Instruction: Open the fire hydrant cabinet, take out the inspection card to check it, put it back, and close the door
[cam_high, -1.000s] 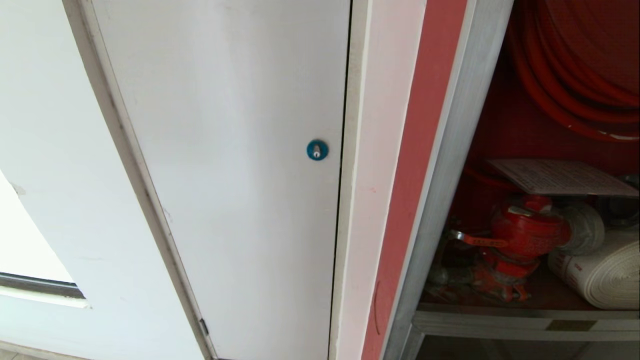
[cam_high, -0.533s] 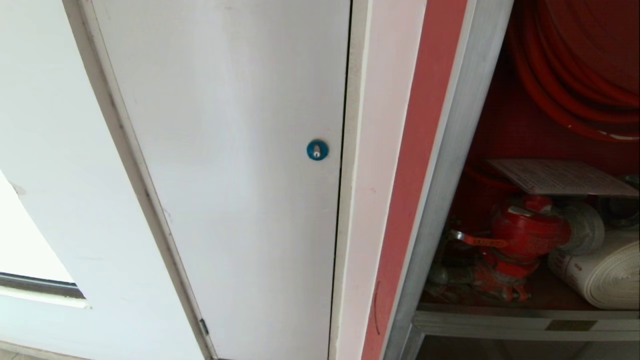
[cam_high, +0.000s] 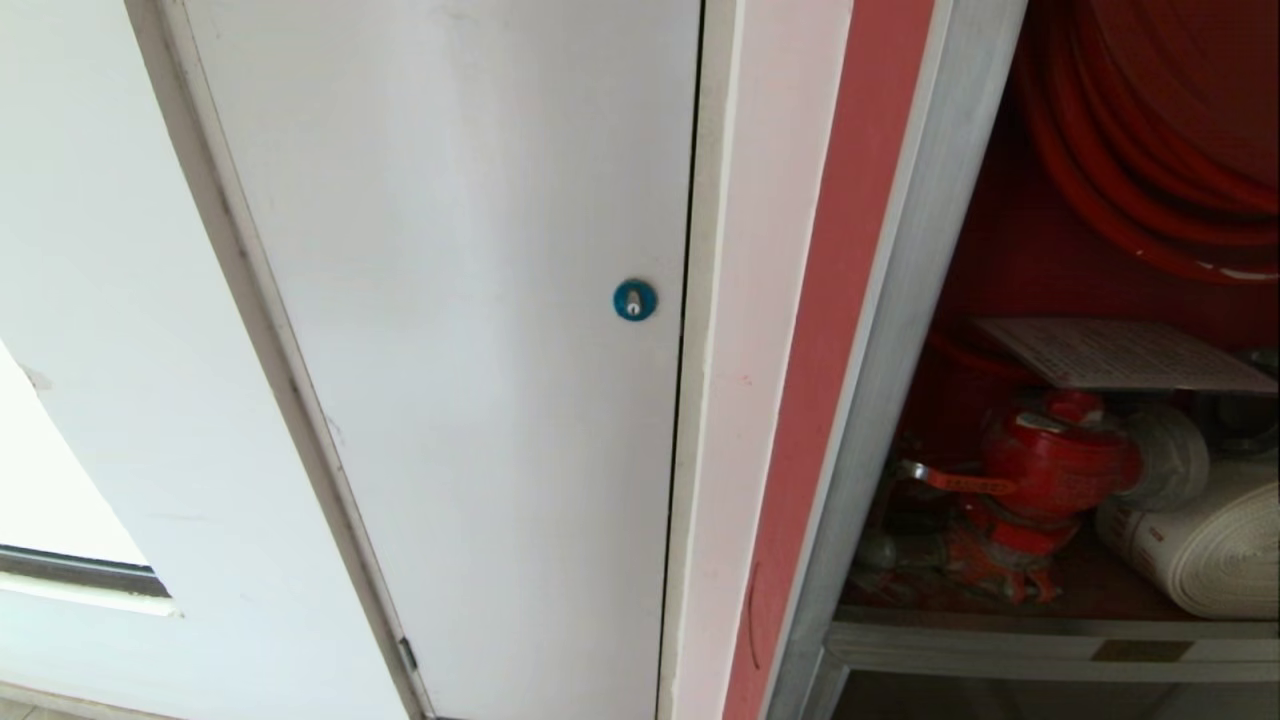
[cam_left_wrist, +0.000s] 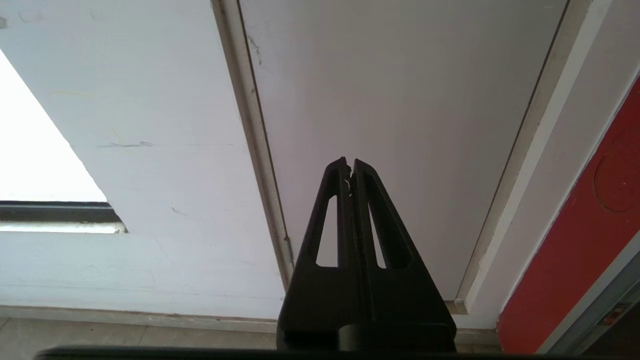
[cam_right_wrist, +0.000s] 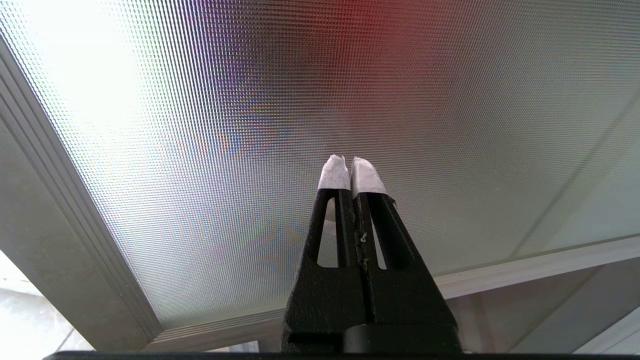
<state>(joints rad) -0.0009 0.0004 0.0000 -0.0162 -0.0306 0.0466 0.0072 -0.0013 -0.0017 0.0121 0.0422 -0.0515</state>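
The thin white printed inspection card (cam_high: 1120, 352) lies flat atop the red valve (cam_high: 1050, 465) inside the open brushed-silver, red-lined fire hydrant cabinet (cam_high: 900, 300), seen only in the head view, where neither arm appears. The left gripper (cam_left_wrist: 349, 162), its black fingers pressed together and empty, points at a plain white panel (cam_left_wrist: 400, 100). The right gripper (cam_right_wrist: 347, 161), its tape-tipped fingers likewise pinched together on nothing, faces a silver-framed pane of textured glass (cam_right_wrist: 250, 125), just ahead of its tips.
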